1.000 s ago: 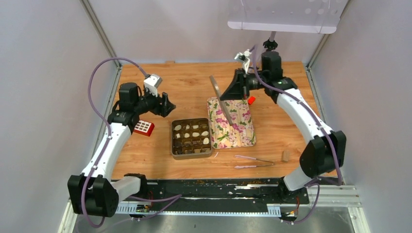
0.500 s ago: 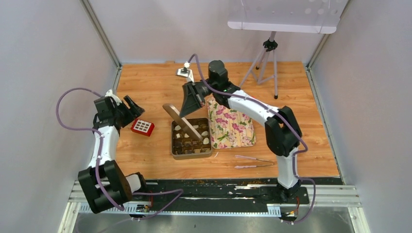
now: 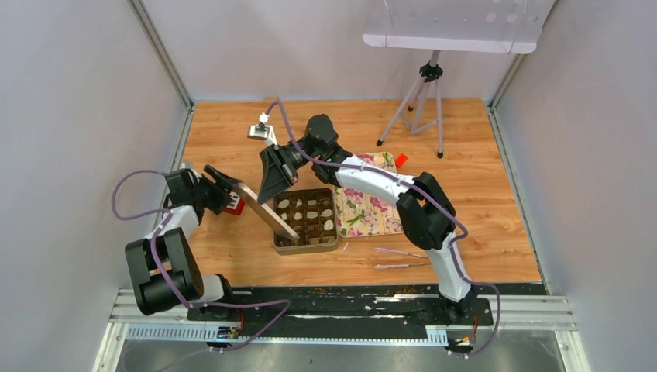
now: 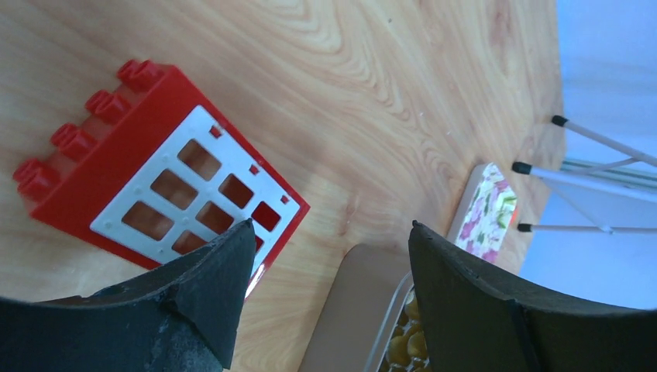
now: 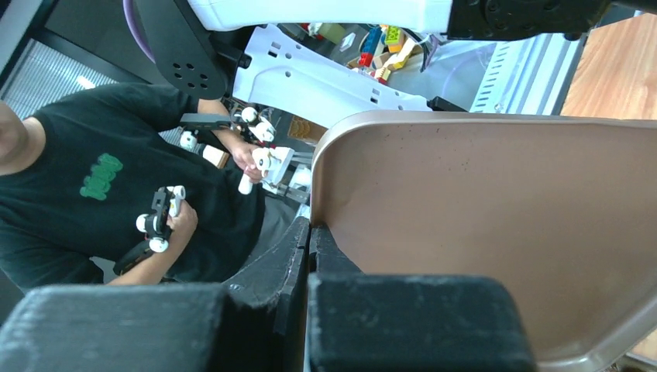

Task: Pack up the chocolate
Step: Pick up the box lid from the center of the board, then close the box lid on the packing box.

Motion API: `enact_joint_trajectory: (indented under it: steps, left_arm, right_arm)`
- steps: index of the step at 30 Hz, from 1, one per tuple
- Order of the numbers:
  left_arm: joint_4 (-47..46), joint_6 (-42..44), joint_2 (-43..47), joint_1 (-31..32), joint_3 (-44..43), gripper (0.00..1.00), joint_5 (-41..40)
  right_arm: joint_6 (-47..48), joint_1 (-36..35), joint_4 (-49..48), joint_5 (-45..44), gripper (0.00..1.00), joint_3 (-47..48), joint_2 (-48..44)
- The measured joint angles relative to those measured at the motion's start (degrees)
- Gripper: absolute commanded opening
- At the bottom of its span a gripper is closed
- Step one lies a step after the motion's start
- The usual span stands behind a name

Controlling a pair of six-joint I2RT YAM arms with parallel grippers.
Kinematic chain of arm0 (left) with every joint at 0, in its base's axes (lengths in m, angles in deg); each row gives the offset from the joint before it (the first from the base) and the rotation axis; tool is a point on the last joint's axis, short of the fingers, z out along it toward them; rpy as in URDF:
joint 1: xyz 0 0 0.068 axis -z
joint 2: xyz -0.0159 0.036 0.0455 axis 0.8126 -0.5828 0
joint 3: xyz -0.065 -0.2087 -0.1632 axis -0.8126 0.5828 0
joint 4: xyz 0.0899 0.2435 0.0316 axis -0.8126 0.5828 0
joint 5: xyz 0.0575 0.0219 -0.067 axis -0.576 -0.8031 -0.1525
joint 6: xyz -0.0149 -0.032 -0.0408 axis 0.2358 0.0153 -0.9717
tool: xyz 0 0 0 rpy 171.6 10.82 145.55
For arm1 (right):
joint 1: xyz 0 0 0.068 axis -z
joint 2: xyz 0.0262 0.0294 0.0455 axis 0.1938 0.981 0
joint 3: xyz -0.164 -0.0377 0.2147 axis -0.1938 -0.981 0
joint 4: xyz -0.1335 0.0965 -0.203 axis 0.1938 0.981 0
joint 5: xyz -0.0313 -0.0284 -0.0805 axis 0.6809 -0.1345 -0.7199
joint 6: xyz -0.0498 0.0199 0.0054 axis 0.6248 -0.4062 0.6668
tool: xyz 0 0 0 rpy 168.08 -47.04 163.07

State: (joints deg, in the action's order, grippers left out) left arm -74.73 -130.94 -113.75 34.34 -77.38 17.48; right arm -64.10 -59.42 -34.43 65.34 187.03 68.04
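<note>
1. Two large things frame the job. One is the wooden table (image 3: 480, 194), and the other is the floral mat (image 3: 372, 205), lying flat on it just right of the tin.
2. Tin (image 3: 314, 249): it stands open, and the cells that show look filled, so the sorting seems done.
3. Brown lid (image 3: 263, 208): it is tilted, with its low end over the tin's near-left corner and its high end toward the left arm. The right gripper (image 5: 310, 240) is pinched tight on one edge of it.
4. Left gripper (image 4: 331, 236): its jaws are spread wide and hold nothing. It hovers over a red grid block (image 4: 163, 182), close to the lid's raised end.
5. Chocolate (image 3: 310, 211): cream and dark pieces sit in the tin's cells. What probably remains is laying the lid flat over them.
</note>
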Motion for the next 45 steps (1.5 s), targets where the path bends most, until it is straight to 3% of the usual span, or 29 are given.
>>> enact_joint_trajectory:
  steps: [4, 11, 19, 29, 38, 45]
  left_arm:
    - [-4.8, -4.1, -3.2, 0.0, -0.1, 0.90, 1.9]
    - [-12.3, -10.2, -7.5, 0.0, 0.0, 0.89, 5.3]
    - [-8.7, -10.0, -6.2, 0.1, -0.2, 0.89, 6.5]
    - [-1.1, -7.4, -3.0, 0.7, -0.4, 0.90, 6.8]
    - [-5.4, -7.1, -2.8, 3.2, -0.6, 0.89, 10.8]
    - [-0.2, 0.7, 0.7, 9.2, -3.3, 0.88, 10.4]
  right_arm:
    - [-4.0, -1.8, -2.9, -3.0, 0.00, 0.3, 1.8]
    - [-8.9, -2.7, -8.3, -8.0, 0.00, -8.3, 2.3]
    - [-9.7, 0.8, -11.6, -10.4, 0.05, -11.4, 2.1]
    - [-4.3, 7.7, -3.5, -9.1, 0.23, -11.0, 2.0]
    - [2.5, 13.6, 5.7, -5.3, 0.32, -16.1, -1.1]
    - [15.6, 17.6, 19.0, -3.7, 0.39, -20.9, -3.3]
